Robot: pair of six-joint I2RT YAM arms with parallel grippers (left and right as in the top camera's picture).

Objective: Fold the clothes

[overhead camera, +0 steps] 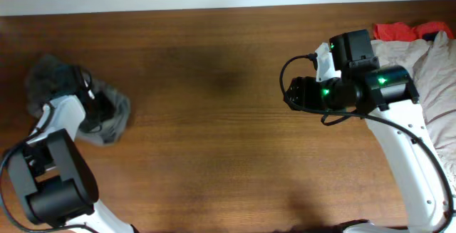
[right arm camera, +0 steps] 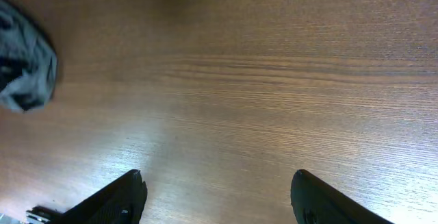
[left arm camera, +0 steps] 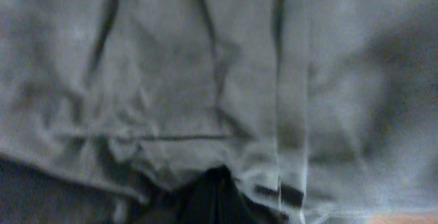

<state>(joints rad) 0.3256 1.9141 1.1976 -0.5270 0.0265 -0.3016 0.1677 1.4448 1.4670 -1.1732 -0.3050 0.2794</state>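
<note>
Overhead, the grey garment (overhead camera: 114, 113) lies crumpled at the left edge of the table (overhead camera: 214, 154), with no clear long axis. The left gripper (overhead camera: 91, 106) sits right on it, while the right gripper (overhead camera: 293, 94) hangs well apart, near the pile of clothes (overhead camera: 431, 62). From the left wrist, blurred grey cloth fills everything, so I cannot tell whether that claw is spread or pinching. From the right wrist, the fingers (right arm camera: 116, 198) stand wide over bare wood, holding nothing, the garment far to the upper left; the left arm is plainly nearer
</note>
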